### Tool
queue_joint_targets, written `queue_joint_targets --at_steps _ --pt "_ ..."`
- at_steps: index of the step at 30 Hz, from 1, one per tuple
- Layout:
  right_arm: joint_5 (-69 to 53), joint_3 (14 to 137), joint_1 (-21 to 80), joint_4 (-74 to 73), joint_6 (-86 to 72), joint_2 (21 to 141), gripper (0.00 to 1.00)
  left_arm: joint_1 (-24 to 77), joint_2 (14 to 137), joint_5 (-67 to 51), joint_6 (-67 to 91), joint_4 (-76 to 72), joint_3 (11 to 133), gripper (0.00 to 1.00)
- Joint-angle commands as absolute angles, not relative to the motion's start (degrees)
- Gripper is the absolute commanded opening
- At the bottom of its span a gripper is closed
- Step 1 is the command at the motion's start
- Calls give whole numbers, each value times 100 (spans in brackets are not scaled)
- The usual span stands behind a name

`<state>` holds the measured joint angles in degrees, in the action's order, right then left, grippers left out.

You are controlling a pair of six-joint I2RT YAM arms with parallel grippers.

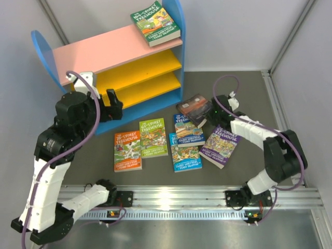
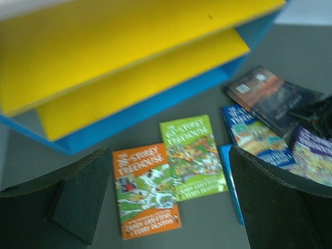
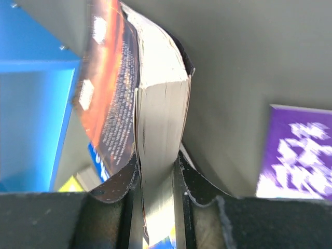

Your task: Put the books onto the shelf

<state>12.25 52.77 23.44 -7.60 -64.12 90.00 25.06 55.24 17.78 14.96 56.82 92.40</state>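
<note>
Pages of the dark book (image 3: pixel 155 129) sit clenched in my right claw (image 3: pixel 155 179) toward the table's (image 1: pixel 244 93) far edge, left claw (image 2: pixel 168 171) gaping

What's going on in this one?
The right gripper is shut on an edge of the thick dark book, beside the shelf. The left gripper hangs open before the shelf, holding nothing. One green paperback lies on the pink top board; five more paperbacks lie flat on the table.
</note>
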Motion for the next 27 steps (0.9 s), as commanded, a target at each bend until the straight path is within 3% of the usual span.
queue_joint_targets --at_steps 1,5,13,18,27 --pt "1477 5870 2320 -1719 -5669 7851 0 2522 5318 337 1923 5257 8624 99" --pt "1310 5924 2364 -2310 -5712 6517 0 2522 4915 -990 2679 4276 7475 99" --pt "791 6572 2855 -2680 -5950 5002 0 2522 5009 -2021 4403 2216 6460 99" --pt "633 7653 3102 -2567 -5626 4983 0 2522 5212 -1952 4325 2030 6627 99" --pt "-202 10009 3401 -1706 -5361 6335 0 2514 4826 -1740 4315 2179 6355 99"
